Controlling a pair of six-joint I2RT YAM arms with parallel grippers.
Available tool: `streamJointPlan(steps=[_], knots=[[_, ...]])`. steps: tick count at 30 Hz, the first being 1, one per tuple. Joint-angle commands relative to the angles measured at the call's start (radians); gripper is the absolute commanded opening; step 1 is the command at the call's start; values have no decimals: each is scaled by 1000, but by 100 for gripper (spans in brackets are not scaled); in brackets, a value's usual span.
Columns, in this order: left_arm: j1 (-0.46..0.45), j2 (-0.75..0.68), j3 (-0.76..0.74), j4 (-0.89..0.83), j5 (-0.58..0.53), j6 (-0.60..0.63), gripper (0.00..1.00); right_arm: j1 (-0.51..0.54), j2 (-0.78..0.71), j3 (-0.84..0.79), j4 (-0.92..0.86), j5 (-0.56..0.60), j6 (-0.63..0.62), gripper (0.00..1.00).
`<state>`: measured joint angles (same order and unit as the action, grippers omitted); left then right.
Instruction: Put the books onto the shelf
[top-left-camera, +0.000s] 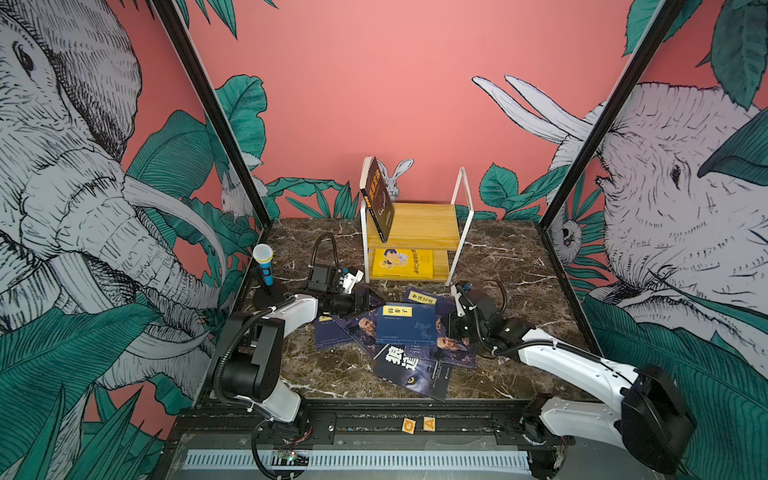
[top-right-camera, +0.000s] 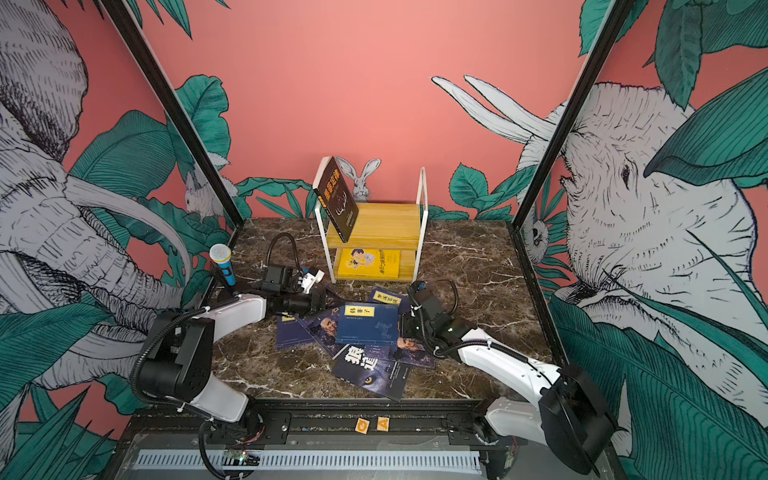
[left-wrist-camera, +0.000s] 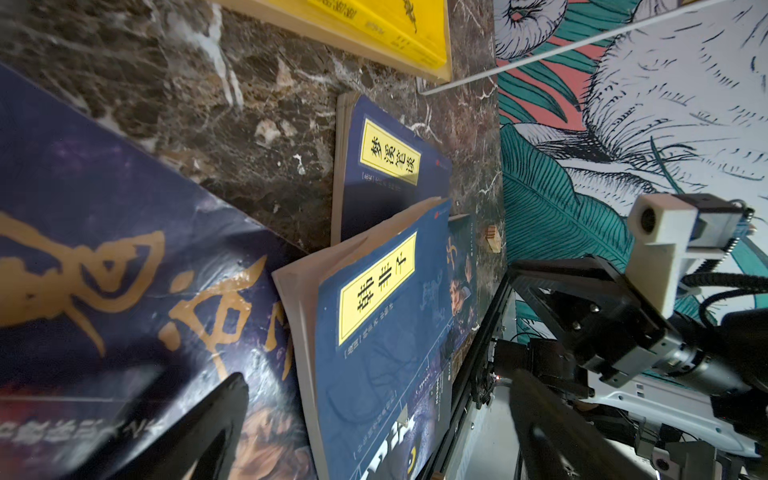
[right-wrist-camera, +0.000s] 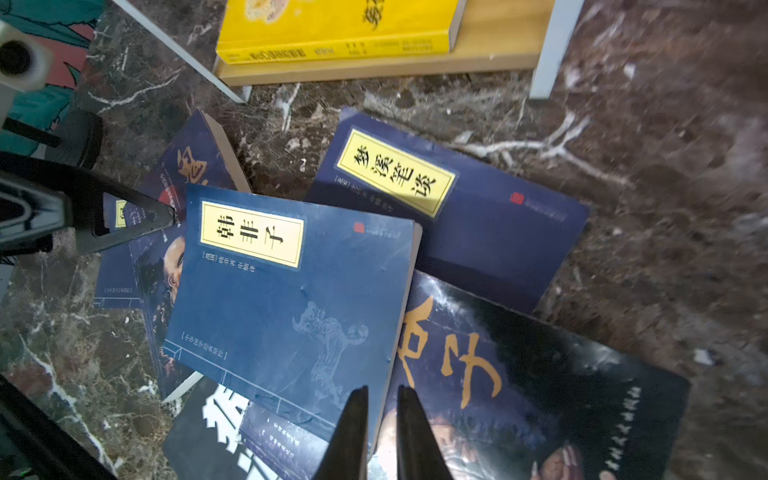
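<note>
Lying heaped on the marble table (top-left-camera: 519, 266), just before the shelf (top-left-camera: 428, 224): the books (top-left-camera: 399, 332).
Moving over the edge of the top navy book (right-wrist-camera: 291, 299) with the right gripper (right-wrist-camera: 382, 390), nearly closed; holding the left gripper (left-wrist-camera: 378, 378) wide open, empty, over the heap.

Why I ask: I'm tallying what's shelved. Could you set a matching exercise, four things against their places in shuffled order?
Things
1. yellow book
2. brown book
3. wolf-eye book
4. microphone

Places
A. standing tilted on the shelf's top board
B. lying flat near the table's front edge
C. lying flat on the shelf's lower board
D. on a stand at the table's left edge

Pairs: 1-C, 2-A, 3-B, 4-D
</note>
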<state>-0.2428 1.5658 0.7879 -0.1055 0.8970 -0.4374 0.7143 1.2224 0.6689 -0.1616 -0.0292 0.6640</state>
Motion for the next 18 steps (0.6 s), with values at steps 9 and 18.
streamJointPlan(steps=[9, 18], knots=[[-25, 67, 39, -33, -11, -29, 99, 16, 111, 11, 118, -63, 28, 0], [-57, 86, 41, -32, -15, -26, 98, 18, 202, -46, 184, -81, 62, 0]])
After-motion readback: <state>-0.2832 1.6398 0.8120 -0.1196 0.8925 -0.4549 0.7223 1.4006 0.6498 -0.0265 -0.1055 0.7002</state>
